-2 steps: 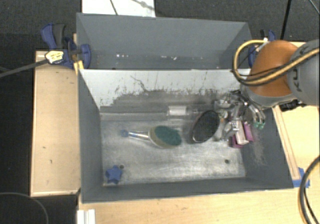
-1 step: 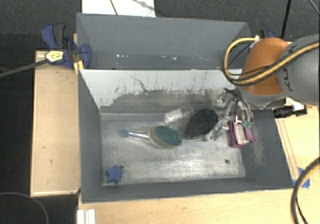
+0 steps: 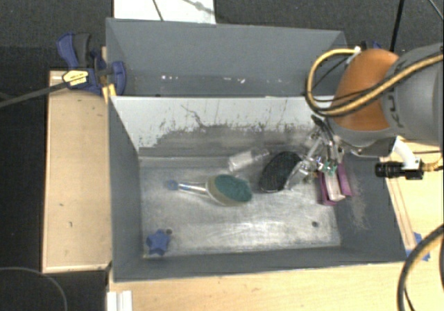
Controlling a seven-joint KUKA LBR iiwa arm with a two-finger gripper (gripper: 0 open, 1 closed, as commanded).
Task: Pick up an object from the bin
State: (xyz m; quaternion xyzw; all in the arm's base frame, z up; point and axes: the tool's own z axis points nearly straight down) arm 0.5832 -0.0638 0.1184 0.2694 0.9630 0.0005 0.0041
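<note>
a black lump (image 3: pixel 277 172), oval and matt with a slightly rough, dull surface, lies on the floor of the bin (image 3: pixel 208 60) towards 3 o'clock from the floor's middle. the gripper (image 3: pixel 318 162) is low over the floor just at the lump's 3 o'clock side, its shiny metal tip close against the lump's edge. whether they touch cannot be told, nor whether the gripper is apart, together or clamped on anything. nothing shows clearly held in it.

just at 5 o'clock of the gripper lies a purple piece (image 3: pixel 333 186), narrow and oblong, smooth like plastic with a paler face, against the foot of the bin's right wall.

at 10 o'clock of the lump, near it, a small clear tube (image 3: pixel 243 161) lies on its side, glassy and pale. at 8 o'clock of the lump is a brush (image 3: pixel 232 190) with a round teal head, fuzzy on top over a pale rim, and a see-through bluish handle pointing to 9 o'clock.

well apart, in the floor's corner at 7 o'clock, sits a small crumpled blue bit (image 3: pixel 158 241).

the bin is grey sheet metal, its floor scuffed and scratched. above the gripper the arm carries a smooth rounded orange cover (image 3: pixel 366 87) with looped yellow-and-black cables (image 3: pixel 326 66).
</note>
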